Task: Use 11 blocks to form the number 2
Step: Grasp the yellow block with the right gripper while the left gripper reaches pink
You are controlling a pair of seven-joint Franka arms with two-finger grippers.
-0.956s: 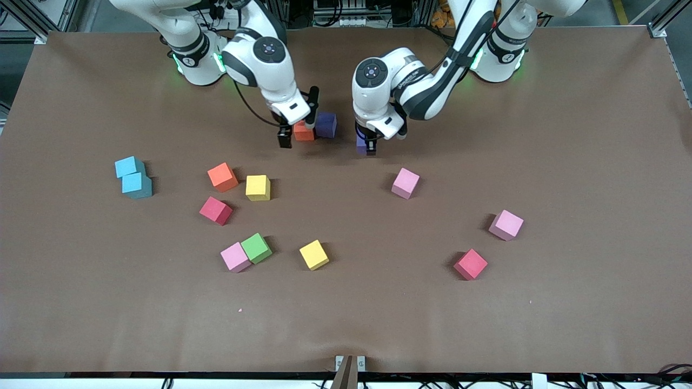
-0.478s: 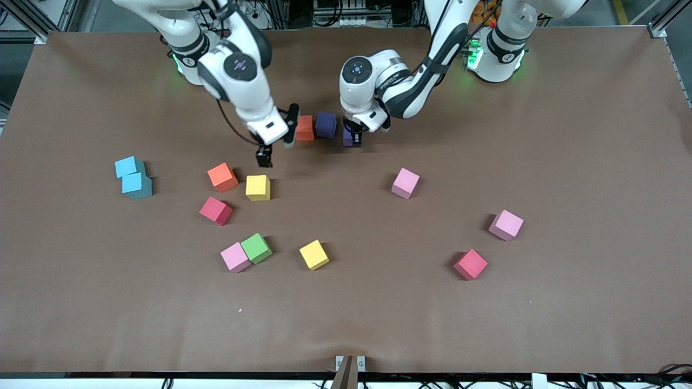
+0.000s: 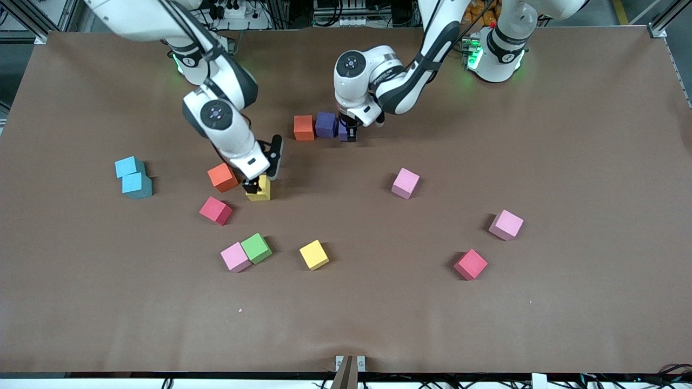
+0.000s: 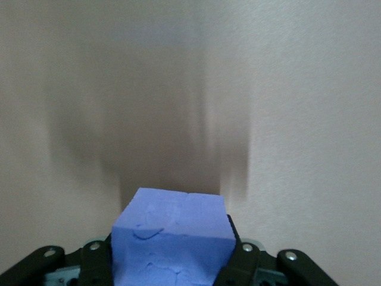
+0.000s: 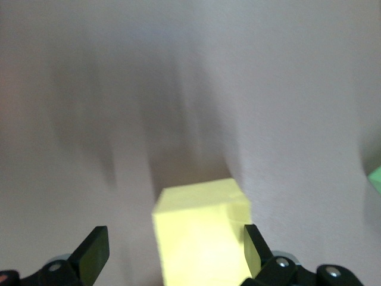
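An orange block [image 3: 303,128] and a purple block [image 3: 326,125] sit edge to edge in a short row near the robots' bases. My left gripper [image 3: 348,133] [image 4: 172,262] is shut on a second purple block [image 4: 171,235], held low right beside the row's purple block, toward the left arm's end. My right gripper [image 3: 261,181] [image 5: 174,250] stands open, its fingers still above a yellow block [image 3: 259,192] [image 5: 202,232]. Loose on the table lie an orange block [image 3: 223,177], a crimson block [image 3: 215,210], a pink block [image 3: 235,257] touching the green block [image 3: 256,248], and another yellow block [image 3: 314,254].
Toward the left arm's end lie two pink blocks [image 3: 405,183] [image 3: 506,225] and a crimson block [image 3: 470,264]. Two light-blue cubes [image 3: 133,177] sit together toward the right arm's end. Brown table [image 3: 567,135] stretches bare toward the front edge.
My right gripper left the orange block in the row and swung down over the yellow block. My left gripper carried its purple block up against the row's purple block.
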